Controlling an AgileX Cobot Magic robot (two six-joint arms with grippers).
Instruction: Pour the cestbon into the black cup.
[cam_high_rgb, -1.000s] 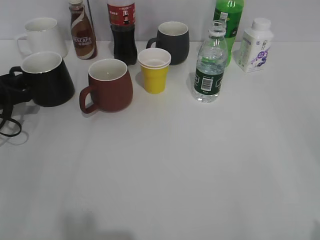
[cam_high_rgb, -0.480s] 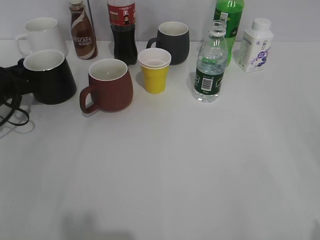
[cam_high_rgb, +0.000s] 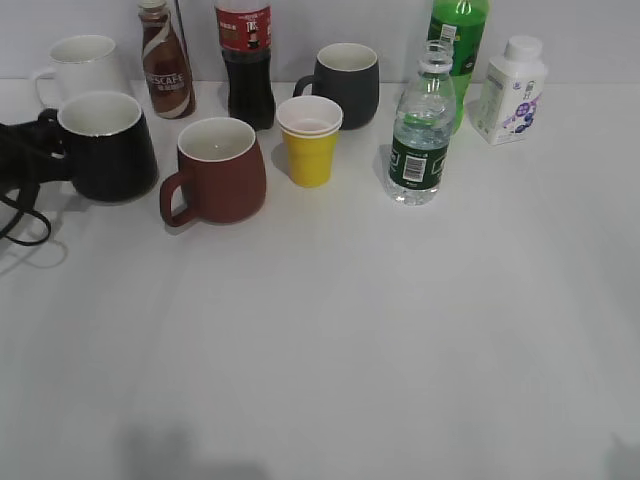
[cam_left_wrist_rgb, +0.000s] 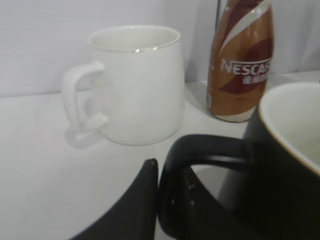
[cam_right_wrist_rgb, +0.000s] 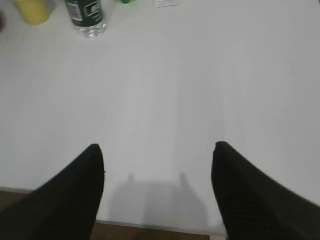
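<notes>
The left gripper (cam_left_wrist_rgb: 165, 210) is closed on the loop handle of the black cup (cam_high_rgb: 105, 145), a grip that lets it carry the mug upright near the white mug (cam_high_rgb: 80, 65). The cestbon (cam_high_rgb: 420, 130) stands untouched, well apart by the green soda bottle (cam_high_rgb: 458, 40). The right gripper (cam_right_wrist_rgb: 157, 185) hangs wide open and empty, well above the bare table (cam_high_rgb: 350, 330), presumably ready for the bottle
</notes>
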